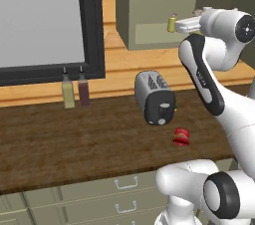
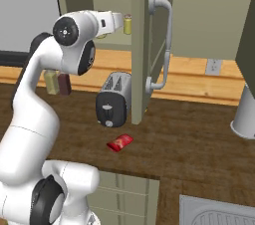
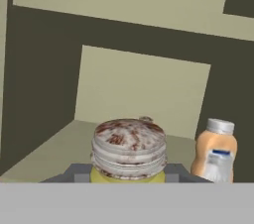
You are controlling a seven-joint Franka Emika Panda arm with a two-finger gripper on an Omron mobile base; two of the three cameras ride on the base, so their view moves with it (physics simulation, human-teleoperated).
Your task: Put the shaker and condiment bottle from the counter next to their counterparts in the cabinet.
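Shaker (image 3: 129, 149) on cabinet (image 3: 59, 143) shelf.

A rendered home kitchen: a dark wood-grain worktop (image 1: 74, 139) runs over grey-green drawers (image 1: 99, 199), with a toaster (image 1: 155, 97) at centre frame and two nozzle bottles (image 1: 74, 89) against the wall at left. An open wall cabinet (image 1: 149, 5) hangs at the top, and a sink (image 2: 219, 214) shows at lower right.

Base views flank toaster (image 1: 155, 97); hand view faces cabinet (image 3: 144, 94).
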